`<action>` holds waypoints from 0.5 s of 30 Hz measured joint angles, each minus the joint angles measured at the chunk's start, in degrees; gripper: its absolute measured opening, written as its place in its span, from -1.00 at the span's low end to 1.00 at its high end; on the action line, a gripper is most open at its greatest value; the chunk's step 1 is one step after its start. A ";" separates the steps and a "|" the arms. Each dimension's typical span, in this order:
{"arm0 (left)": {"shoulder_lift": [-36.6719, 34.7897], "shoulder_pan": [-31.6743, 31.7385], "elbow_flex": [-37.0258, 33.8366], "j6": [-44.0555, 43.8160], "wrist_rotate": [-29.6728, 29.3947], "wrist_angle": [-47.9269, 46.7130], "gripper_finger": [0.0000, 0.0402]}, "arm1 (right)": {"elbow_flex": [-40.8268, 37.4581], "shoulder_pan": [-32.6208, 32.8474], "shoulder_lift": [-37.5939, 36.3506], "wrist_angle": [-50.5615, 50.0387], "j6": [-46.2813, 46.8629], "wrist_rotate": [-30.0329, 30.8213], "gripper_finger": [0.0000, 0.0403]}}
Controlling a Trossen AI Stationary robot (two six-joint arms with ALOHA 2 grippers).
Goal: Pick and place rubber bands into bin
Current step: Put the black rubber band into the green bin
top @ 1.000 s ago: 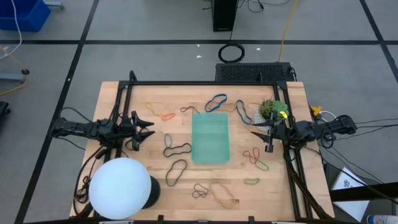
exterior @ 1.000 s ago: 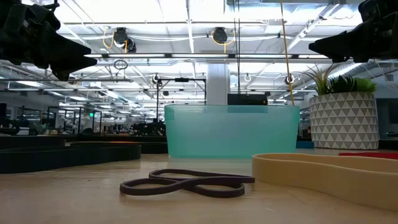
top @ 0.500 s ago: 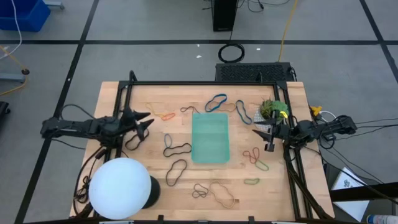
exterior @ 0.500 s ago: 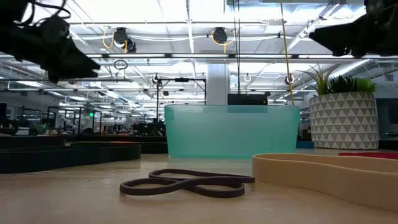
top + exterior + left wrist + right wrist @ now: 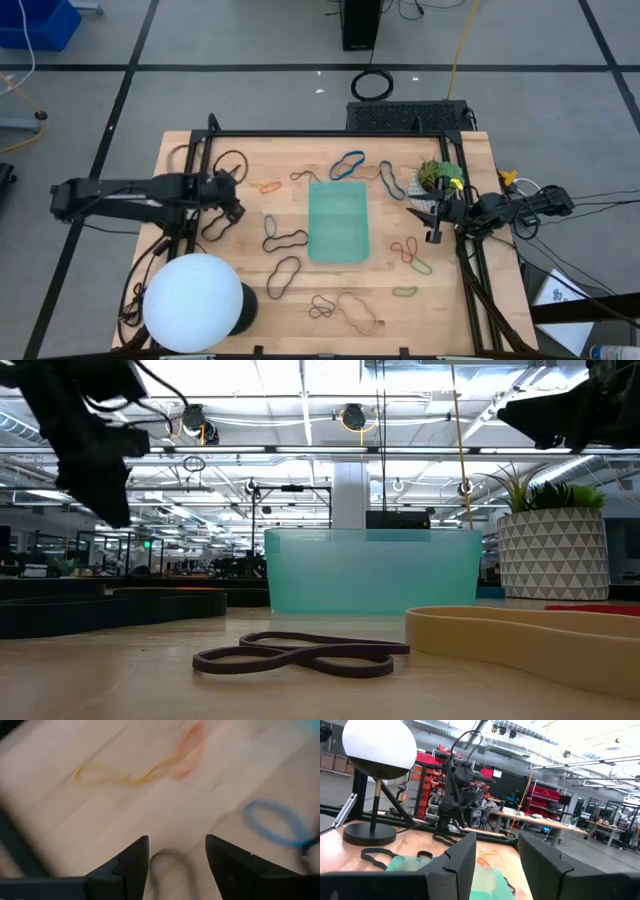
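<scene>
Scattered across the wooden tabletop (image 5: 180, 160), the thin floppy rubber bands (image 5: 285, 240) lie in black, blue, orange, green, red and tan loops on every side of the shallow translucent teal-green plastic bin (image 5: 338, 221), which sits mid-table with nothing visible inside it. Such loops should be very light and limp, lying flat against the wood, so a pinch would likely need the fingertips pressed right down at a strand, best where a loop crosses itself or bulges up; a lifted band may dangle, stretch or snag.

Nearest the action are a twisted orange-and-yellow band (image 5: 150, 767) and a blue band (image 5: 275, 822), both seen past the left gripper (image 5: 176, 851), whose two dark fingers stand apart with bare wood and a blurred dark loop (image 5: 167, 862) between them. From above, that left gripper (image 5: 228, 195) is tipped down over the boards left of the bin, close to the orange band (image 5: 266, 186).

The right gripper (image 5: 432, 222) hovers beside the small leafy green potted plant (image 5: 438, 174), its fingers parted and holding nothing.

Compared with half a second ago, the left arm has swung its wrist downward toward the table, while the right arm has not moved. A white globe lamp (image 5: 194, 302) stands at the near-left corner.
</scene>
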 joint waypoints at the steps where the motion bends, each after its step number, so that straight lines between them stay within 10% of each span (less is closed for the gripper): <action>1: 2.01 0.64 0.74 -0.71 0.01 -1.94 0.01 | 0.00 0.00 0.00 0.02 0.00 0.00 -0.30; 15: 20.58 8.62 1.75 -3.94 4.30 -5.18 0.01 | -0.07 -0.01 0.00 0.13 0.04 0.00 -0.30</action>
